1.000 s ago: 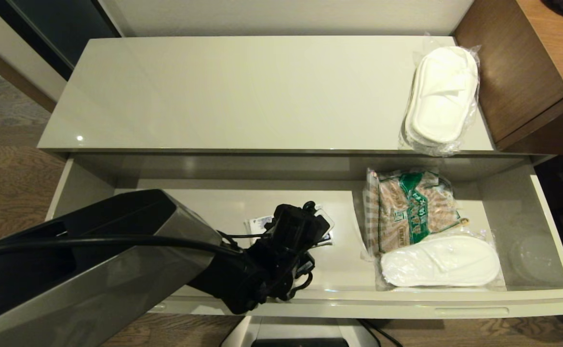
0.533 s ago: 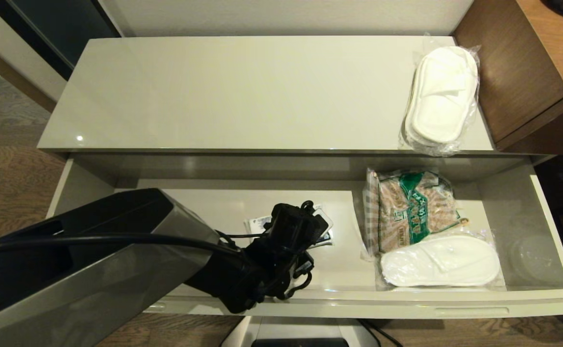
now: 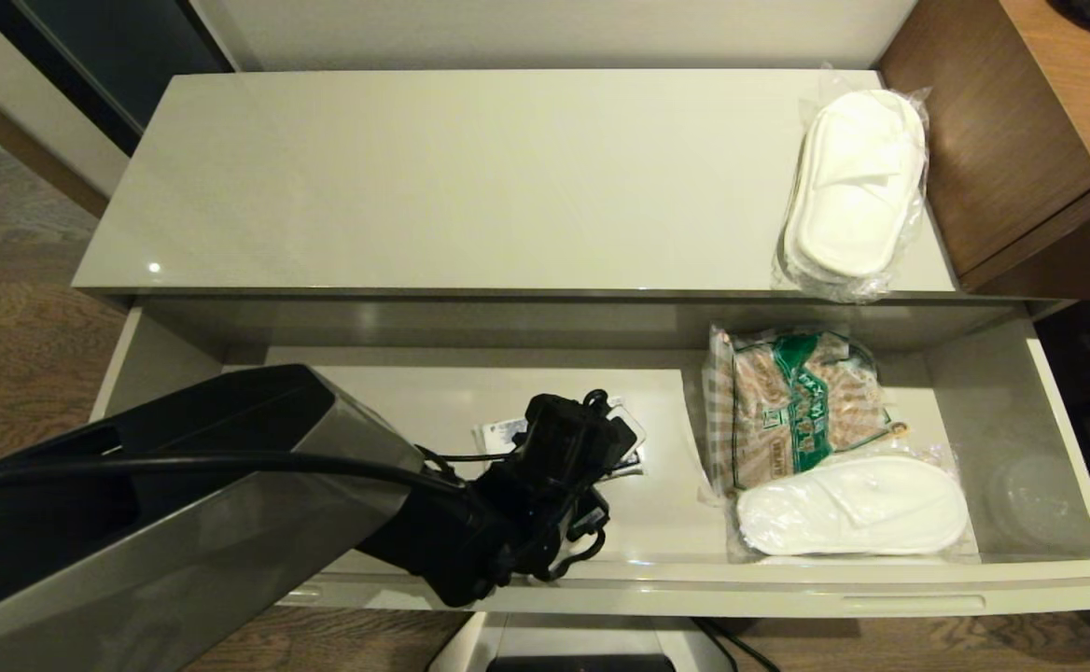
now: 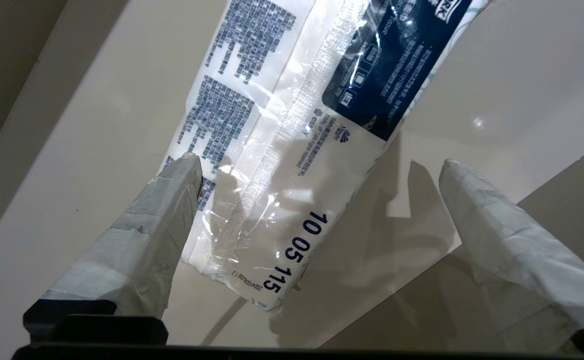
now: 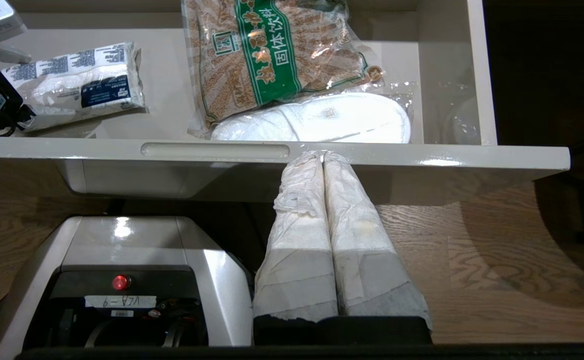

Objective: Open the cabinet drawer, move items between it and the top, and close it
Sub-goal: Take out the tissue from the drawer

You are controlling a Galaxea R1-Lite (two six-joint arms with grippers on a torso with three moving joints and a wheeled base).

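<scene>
Drawer [image 3: 1049, 574] is pulled fully out, so the open step is done; tissue pack [image 4: 292, 150] lies flat on the drawer floor, left of centre, not yet lifted; soft white pack, clear wrap, blue print and a dark blue label, date code at the near end; looks squashy, should take a pinch across its width. Left tool [image 4: 317, 200] hangs just over it, spread wide, one fingertip [image 4: 179, 180] over the pack's edge, the other out over bare floor; nothing gripped. My read: grasp is lined up but skewed, wants centring before closing.

One wrapped slipper pack [image 3: 858, 187] sits on the top [image 3: 414, 187] at its right end; another slipper [image 3: 853, 509] lies in the drawer's right part, overlapping the snack bag [image 3: 797, 401]; whether it needs to move, can't tell. Left to do: lift tissues to the top, then close the drawer.

Right tool [image 5: 324, 157] is parked high in front of the drawer's front rim, pressed together, empty.
</scene>
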